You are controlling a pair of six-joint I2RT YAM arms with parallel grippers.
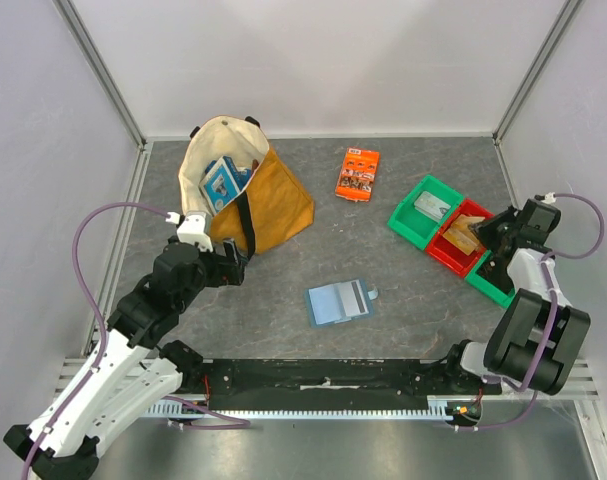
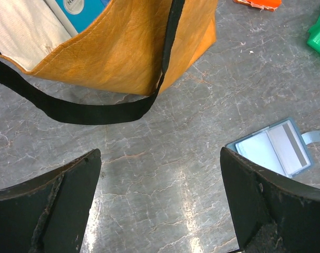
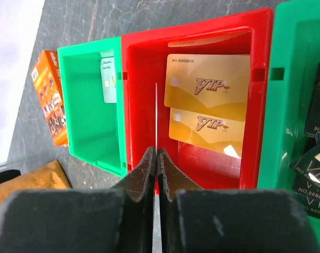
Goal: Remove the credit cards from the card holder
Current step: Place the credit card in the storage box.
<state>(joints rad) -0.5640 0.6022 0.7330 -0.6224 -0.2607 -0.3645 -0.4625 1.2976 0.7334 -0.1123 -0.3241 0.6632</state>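
The light-blue card holder (image 1: pixel 338 302) lies open and flat on the table's middle, also at the right of the left wrist view (image 2: pixel 275 147). My right gripper (image 1: pixel 486 233) hangs over the red bin (image 3: pixel 141 95), shut (image 3: pixel 157 151) on a thin credit card (image 3: pixel 156 113) seen edge-on. Two gold credit cards (image 3: pixel 207 79) lie in that red bin. Dark credit cards (image 3: pixel 317 158) lie in the green bin (image 3: pixel 278 105) to its right. My left gripper (image 1: pixel 233 266) is wide open and holds nothing (image 2: pixel 160 158), high over bare table left of the holder.
A tan tote bag (image 1: pixel 253 200) with a black strap (image 2: pixel 86 112) stands at the back left, a blue-and-white box (image 1: pixel 223 180) inside it. An orange printed packet (image 1: pixel 358 172) lies at the back. A second green bin (image 1: pixel 423 208) holds a pale card (image 3: pixel 108 79).
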